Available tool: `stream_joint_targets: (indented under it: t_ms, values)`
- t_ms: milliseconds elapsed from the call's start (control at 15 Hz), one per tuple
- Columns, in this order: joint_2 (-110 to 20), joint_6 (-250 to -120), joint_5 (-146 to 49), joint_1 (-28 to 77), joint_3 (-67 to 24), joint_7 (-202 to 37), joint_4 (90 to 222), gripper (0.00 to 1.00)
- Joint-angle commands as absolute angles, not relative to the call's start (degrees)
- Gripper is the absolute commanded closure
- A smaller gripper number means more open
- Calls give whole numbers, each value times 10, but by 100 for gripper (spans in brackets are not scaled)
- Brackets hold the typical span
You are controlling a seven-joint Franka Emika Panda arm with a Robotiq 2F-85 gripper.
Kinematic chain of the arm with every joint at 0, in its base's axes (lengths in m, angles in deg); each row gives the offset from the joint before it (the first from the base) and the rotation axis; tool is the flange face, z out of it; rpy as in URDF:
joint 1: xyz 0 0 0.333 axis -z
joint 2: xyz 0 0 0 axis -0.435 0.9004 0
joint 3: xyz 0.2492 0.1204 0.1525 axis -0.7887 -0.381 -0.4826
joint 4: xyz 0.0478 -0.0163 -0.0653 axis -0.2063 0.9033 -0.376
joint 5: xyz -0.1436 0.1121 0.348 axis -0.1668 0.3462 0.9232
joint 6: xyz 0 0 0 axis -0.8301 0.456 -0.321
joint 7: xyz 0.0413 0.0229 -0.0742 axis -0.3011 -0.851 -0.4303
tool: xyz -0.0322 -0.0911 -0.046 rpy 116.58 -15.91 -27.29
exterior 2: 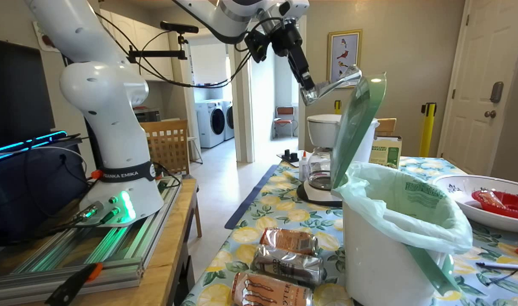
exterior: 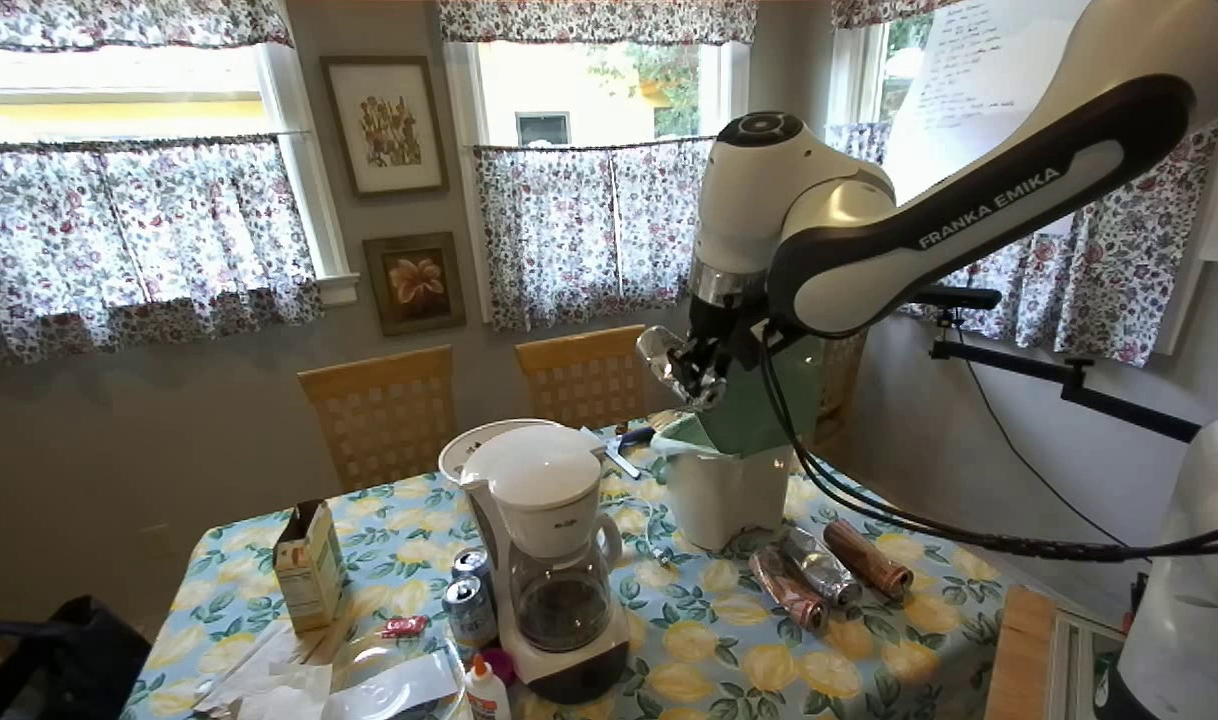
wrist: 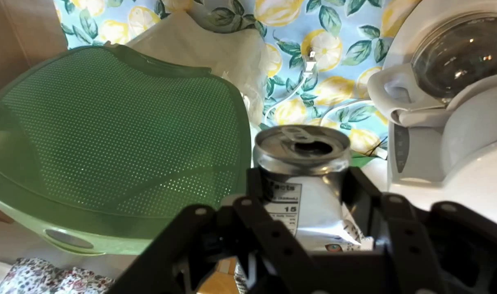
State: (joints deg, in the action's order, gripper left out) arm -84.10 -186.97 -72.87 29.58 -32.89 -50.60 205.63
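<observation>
Black end effector (wrist: pixel 305 180) clamps a silver can (wrist: pixel 309 200) between its jaws.

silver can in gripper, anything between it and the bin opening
In an exterior view, the raised green lid stands between the silver can and the opening of the white bin, likely in the way.

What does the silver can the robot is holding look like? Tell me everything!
The can looks like shiny silver metal, squashed and creased. Its top has a pull tab and a dark, open drinking hole. A printed panel on its side shows "Facts" and "15", and lower down is what looks like a small eye. It slants in the air, pinched in the end effector. It's near the raised green lid, but I can't tell whether they touch.
</observation>
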Motion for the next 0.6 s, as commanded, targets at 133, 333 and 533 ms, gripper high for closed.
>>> stream_joint_targets:
  t_ms: [133, 333, 533]
  values:
    - [-873, -1867, -700, 314, -331, -509, 2045, 72]
    - [-885, -1871, -698, 329, -326, -507, 2040, 72]
    - [-893, -1877, -694, 347, -316, -506, 2033, 72]
